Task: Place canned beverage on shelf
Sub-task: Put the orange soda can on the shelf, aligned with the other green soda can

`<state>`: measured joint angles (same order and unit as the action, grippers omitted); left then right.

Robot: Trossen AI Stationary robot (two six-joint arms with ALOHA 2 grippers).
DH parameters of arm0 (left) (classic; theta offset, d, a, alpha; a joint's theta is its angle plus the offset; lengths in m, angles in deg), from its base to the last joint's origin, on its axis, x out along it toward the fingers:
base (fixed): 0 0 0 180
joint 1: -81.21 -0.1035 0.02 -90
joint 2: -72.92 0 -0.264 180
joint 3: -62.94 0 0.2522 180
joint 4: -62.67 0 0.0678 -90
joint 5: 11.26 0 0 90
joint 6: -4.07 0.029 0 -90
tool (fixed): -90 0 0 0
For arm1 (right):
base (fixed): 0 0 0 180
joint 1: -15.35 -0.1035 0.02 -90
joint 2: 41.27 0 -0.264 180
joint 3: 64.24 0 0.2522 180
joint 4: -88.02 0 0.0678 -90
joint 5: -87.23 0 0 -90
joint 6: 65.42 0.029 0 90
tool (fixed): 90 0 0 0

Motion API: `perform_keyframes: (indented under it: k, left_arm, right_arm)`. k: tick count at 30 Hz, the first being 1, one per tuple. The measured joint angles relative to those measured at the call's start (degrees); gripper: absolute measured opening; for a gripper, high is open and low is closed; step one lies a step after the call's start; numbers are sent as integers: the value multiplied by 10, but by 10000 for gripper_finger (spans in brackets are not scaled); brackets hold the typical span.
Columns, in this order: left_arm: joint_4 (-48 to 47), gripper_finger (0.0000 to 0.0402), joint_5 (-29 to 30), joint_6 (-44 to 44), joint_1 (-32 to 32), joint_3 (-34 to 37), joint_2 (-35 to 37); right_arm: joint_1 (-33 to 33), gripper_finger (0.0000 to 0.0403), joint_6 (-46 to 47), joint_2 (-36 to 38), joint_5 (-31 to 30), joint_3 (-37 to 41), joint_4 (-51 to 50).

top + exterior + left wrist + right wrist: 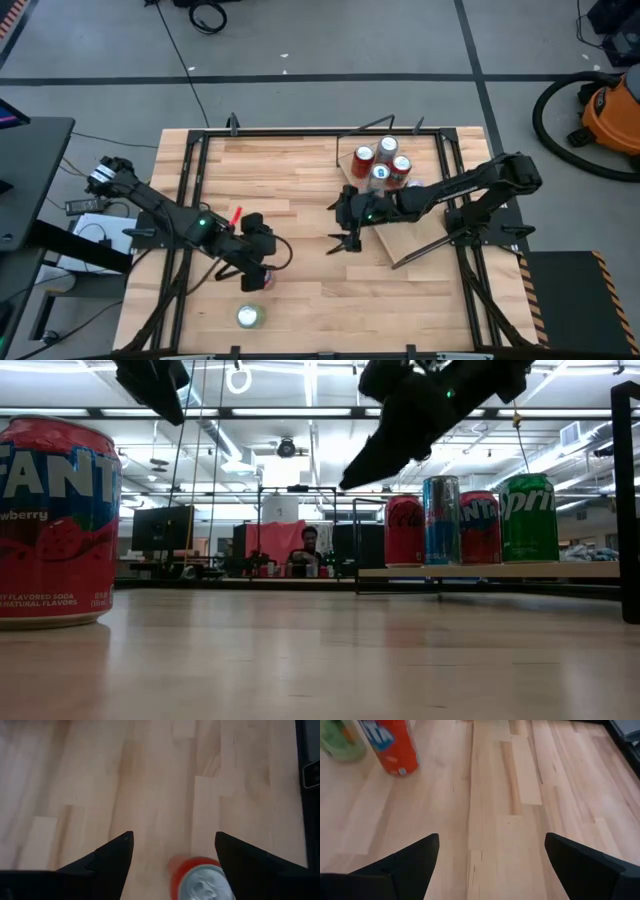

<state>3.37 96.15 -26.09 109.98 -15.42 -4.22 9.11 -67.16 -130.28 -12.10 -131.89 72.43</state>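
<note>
A red Fanta strawberry can point(248, 317) stands upright on the tabletop near the near edge, and looms large at the left of the low view point(50, 520). My left gripper point(258, 278) is open and raised above the table, just on the far side of that can. Its wrist view shows the can's silver top point(202, 882) low between the fingers, which do not touch it. The light-wood shelf point(420, 225) lies askew at the right and carries several upright cans point(479, 527). My right gripper point(343, 243) is open and empty, raised beside the shelf's left edge.
Black metal frame rails point(190, 200) run along the table's sides and far edge. Bare planks lie between the two grippers. An orange vacuum point(610, 110) stands on the floor beyond the right side. A person point(312, 545) sits far back in the room.
</note>
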Motion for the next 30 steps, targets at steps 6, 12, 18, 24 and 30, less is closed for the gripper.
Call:
perform_keyframes:
  k: [6,12,18,24,30]
  left_arm:
    - [-5,335,-35,-84,16,-13,-20]
    - [-12,352,-15,-119,45,-12,-54]
    - [-35,352,-9,-155,55,-12,-80]
    - [-52,353,-10,-172,57,-12,-93]
    - [-61,353,-15,-183,70,-11,-101]
  right_arm:
    - [-12,375,-33,-66,-42,0,38]
    - [-3,375,-70,-129,-61,0,88]
    - [16,374,-98,-166,-58,0,163]
    - [33,374,-120,-166,-48,0,192]
    - [38,373,-120,-166,-30,-1,198]
